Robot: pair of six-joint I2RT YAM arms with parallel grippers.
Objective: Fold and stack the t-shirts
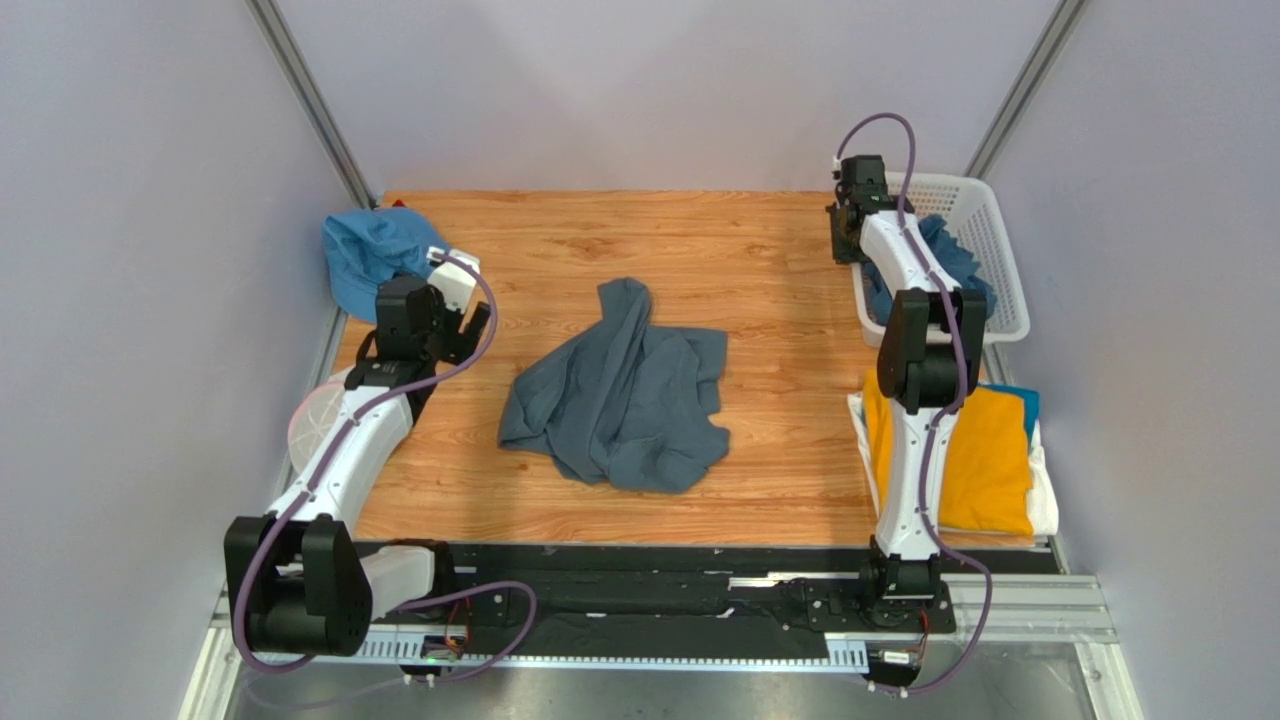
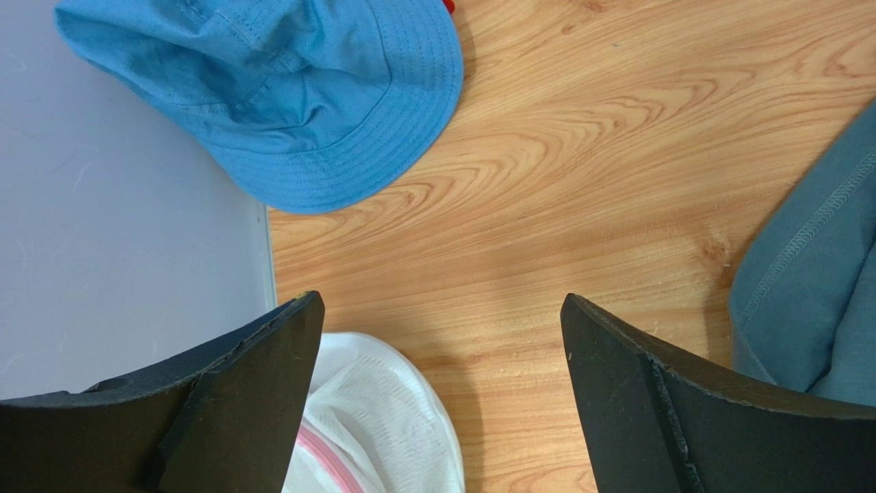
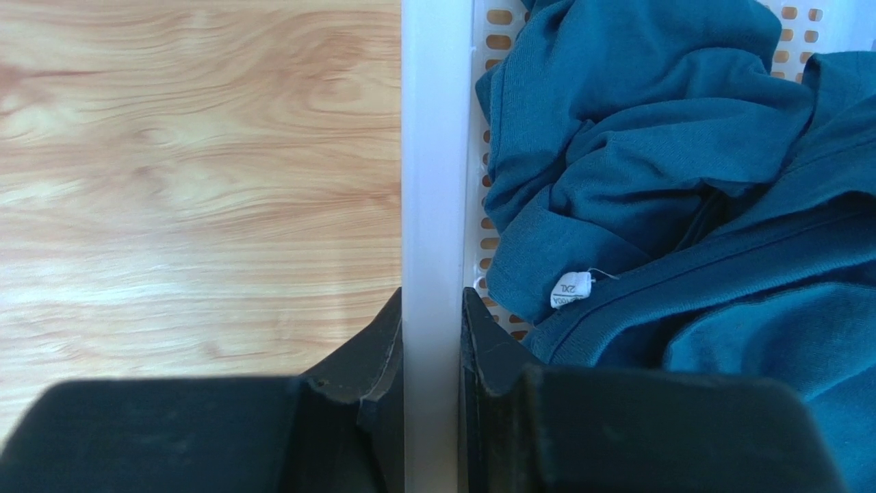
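A crumpled dark slate-blue t-shirt lies in the middle of the wooden table; its edge shows in the left wrist view. More slate-blue t-shirts are heaped in the white basket. A mustard-yellow t-shirt lies folded at the right edge on a white one, with a bright blue one showing behind it. My left gripper is open and empty above bare wood, left of the middle shirt. My right gripper is shut on the basket's left rim.
A bright blue brimmed hat lies at the back left corner. A round white mesh pouch with pink edging lies under my left gripper's left finger. Grey walls close in the table on three sides.
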